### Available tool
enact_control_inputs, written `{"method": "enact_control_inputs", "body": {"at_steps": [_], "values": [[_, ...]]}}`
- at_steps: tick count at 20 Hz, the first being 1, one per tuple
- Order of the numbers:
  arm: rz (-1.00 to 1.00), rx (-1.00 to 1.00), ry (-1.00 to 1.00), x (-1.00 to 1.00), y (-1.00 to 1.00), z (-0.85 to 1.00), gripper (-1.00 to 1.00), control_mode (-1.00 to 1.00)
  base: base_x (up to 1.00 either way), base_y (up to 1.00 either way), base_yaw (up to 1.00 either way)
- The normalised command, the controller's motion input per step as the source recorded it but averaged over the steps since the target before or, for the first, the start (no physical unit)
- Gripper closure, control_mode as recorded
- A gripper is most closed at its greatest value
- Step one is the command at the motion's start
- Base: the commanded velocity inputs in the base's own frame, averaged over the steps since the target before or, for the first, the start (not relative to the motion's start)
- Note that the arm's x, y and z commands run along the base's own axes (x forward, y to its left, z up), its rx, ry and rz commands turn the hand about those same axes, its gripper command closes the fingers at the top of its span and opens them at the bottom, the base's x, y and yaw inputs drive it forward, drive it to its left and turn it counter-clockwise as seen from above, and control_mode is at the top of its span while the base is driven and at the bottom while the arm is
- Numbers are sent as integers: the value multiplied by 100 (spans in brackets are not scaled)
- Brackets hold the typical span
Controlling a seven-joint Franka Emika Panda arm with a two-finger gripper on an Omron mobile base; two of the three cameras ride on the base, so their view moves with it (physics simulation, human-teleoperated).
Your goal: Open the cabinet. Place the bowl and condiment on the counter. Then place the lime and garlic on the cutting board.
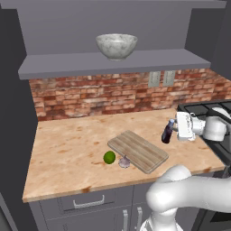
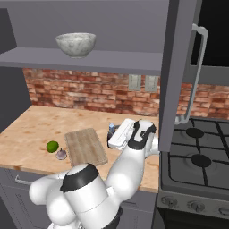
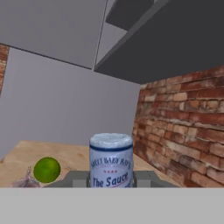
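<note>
Marbled grey-white, the bowl [image 1: 116, 45] sits on the shelf of the open cabinet [image 1: 113, 63]. Below, the gripper [image 1: 173, 129] has its fingers closed around the condiment [image 1: 167, 132], holding the dark bottle above the counter [image 1: 67, 153], right of the cutting board [image 1: 138, 150]. The lime [image 1: 109, 157] and garlic [image 1: 124, 162] lie side by side on the counter just beside the board's near left edge.
</note>
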Motion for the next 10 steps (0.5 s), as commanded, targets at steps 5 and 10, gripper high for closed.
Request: {"method": "enact_control_inputs", "body": {"at_steps": [5, 10], "values": [[0, -3, 0, 20, 0, -23, 100, -100, 0, 0, 0], [0, -2, 0, 19, 0, -22, 100, -100, 0, 0, 0]]}}
